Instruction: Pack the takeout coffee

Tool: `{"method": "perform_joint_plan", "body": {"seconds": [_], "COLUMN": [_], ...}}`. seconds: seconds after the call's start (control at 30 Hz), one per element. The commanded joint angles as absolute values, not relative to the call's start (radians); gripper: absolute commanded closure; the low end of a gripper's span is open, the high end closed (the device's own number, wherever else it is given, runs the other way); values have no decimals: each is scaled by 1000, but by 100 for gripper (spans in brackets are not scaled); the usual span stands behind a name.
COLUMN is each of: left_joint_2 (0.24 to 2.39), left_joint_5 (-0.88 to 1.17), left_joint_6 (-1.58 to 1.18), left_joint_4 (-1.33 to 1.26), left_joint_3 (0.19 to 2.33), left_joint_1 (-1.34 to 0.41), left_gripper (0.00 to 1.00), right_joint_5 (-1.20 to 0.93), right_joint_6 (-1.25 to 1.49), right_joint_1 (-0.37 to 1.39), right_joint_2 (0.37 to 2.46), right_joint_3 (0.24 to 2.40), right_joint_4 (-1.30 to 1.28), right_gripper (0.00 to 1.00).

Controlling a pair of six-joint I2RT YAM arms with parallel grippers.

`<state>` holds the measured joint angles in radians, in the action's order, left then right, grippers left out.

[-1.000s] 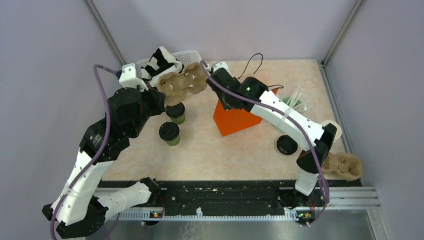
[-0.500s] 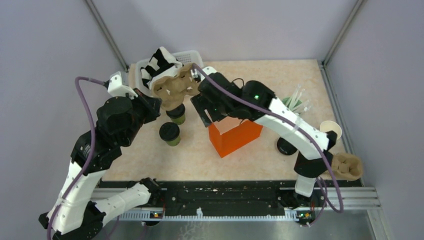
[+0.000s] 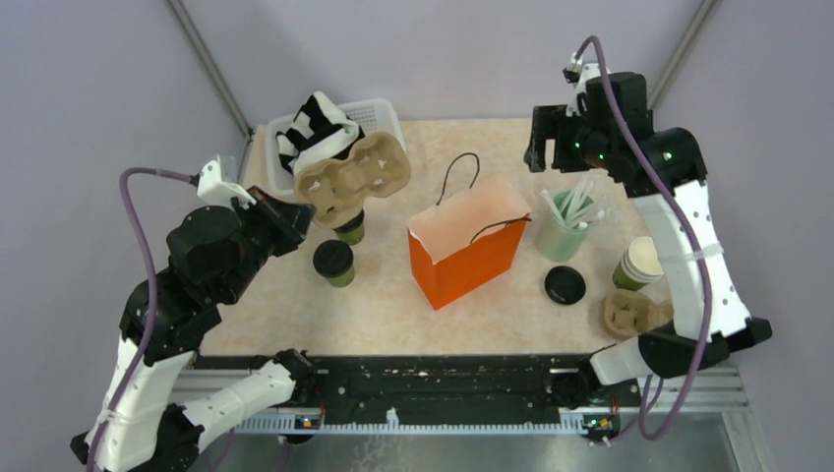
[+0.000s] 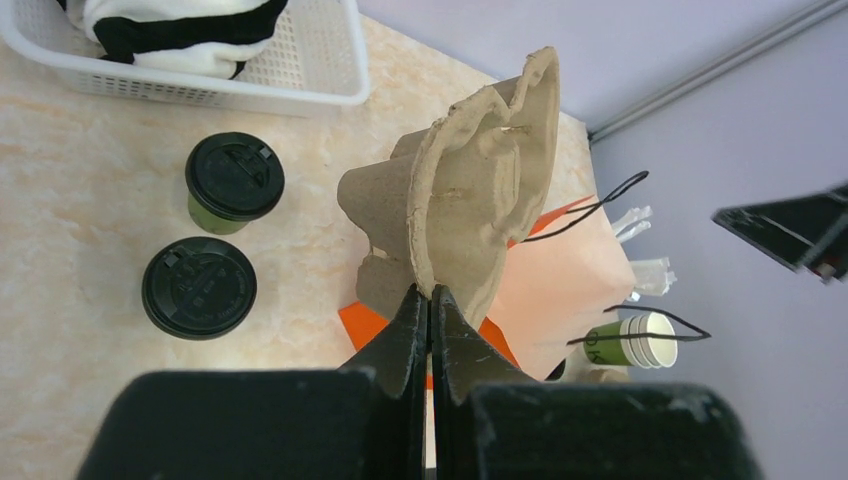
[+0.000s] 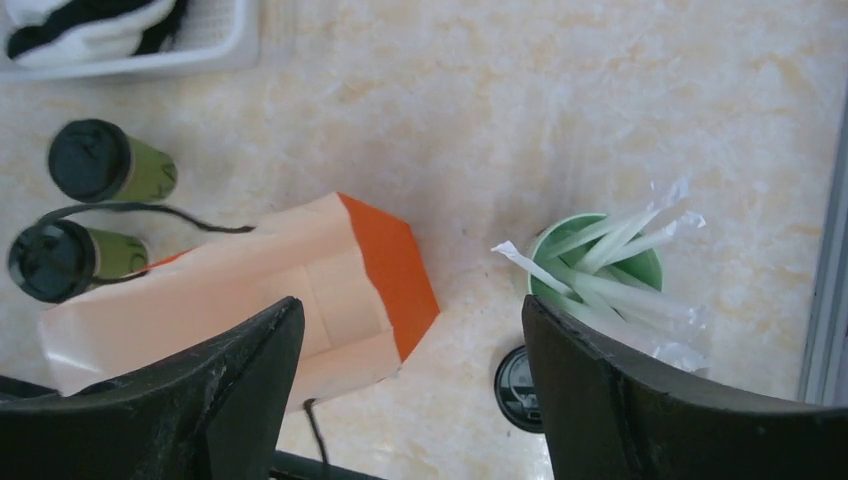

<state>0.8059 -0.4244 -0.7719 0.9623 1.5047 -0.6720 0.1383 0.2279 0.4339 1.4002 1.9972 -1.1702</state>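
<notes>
Left wrist view looked straight along the left gripper (image 4: 430,295), whose jaws were pinched tight on the rim of a pulp cup carrier (image 4: 480,200). The carrier was held tilted, its long axis running away from the fingertips, with the cup wells facing roughly up.

Below it, on the table, stood the two green paper cups (image 4: 234,176), both upright with their black lids on. They were close together but not touching. From overhead one sat partly under the carrier's lower edge and the other just nearer the arm bases. Both lay between this gripper and the orange paper bag (image 3: 467,246), which stood upright beyond them with its mouth open.

The left arm was plainly the nearer one. The carrier would probably have to be levelled before either cup could go into it.

Farthest off, the right gripper (image 5: 410,305) hung high with its jaws spread wide and nothing between them. It was above the mint tumbler of straws (image 5: 600,270) on the bag's far side, well apart from the cups.
</notes>
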Motion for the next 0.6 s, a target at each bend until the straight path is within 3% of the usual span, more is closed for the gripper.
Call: {"method": "perform_joint_plan", "body": {"seconds": [0.0,0.13,0.27,0.43,0.57], "left_joint_2": [826,836,833,858,933], "left_joint_5": [-354,-314,-261,-180,-128], "left_joint_6": [-741,-702,-686,-651,-642], "left_joint_4": [981,1002,1005,1043,1165], "left_joint_3": [1559,1583,1580,1640,1796], "left_joint_1": [-670,-670,-670,-670,-672], "left_gripper": [100,100,100,100,100], "right_joint_5": [-60,-166,-182,-149,-155], "right_joint_6": [114,86,63,72,130], "right_joint_1": [358,358,359,359,377], "right_joint_2": [1505,1499,1511,1550,1582], "right_joint_3": [1968,1863,1794,1789,1833], "right_joint_4": [-1211,-1176,-1139,-1113,-1148], "right_gripper": [24,26,36,57,83]}}
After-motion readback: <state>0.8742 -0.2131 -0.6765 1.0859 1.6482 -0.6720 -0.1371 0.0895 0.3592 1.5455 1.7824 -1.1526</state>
